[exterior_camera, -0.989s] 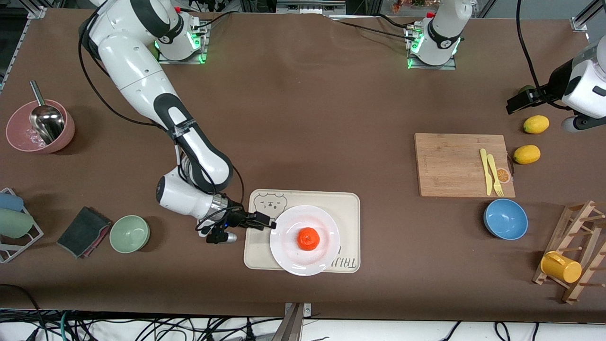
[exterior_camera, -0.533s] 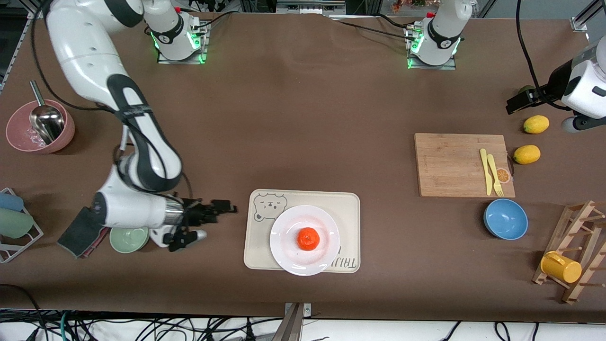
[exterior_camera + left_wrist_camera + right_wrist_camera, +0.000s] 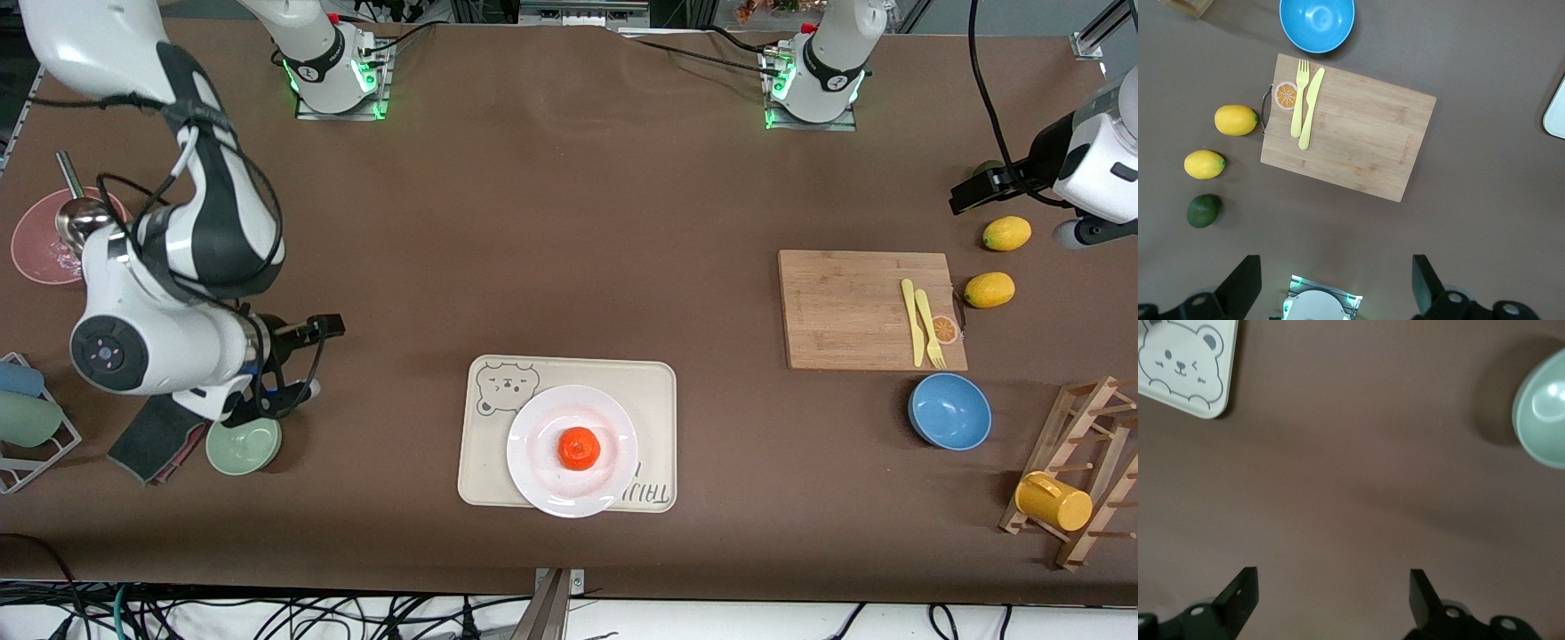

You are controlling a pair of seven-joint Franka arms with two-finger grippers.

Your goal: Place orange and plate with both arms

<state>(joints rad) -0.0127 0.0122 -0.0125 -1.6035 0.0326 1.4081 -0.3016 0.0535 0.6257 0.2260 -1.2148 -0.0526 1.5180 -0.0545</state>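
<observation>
- The right arm is swinging away from the cream tray (image 3: 658, 384) toward its own end of the table (image 3: 551, 222); a second ago its pincer was at the plate's rim, so the placing looks finished.
- The white plate (image 3: 613, 418) is lying on the tray, near the table's front edge, about midway along it.
- The right pincer (image 3: 298, 364) is hanging empty with jaws spread wide, over bare table beside the pale green bowl (image 3: 242, 446), well apart from the plate.
- The left pincer (image 3: 965, 191) is waiting open and empty above the lime (image 3: 1203, 211) and lemons (image 3: 1006, 233).
- The orange (image 3: 579, 448) is sitting at the plate's centre, untouched.
</observation>
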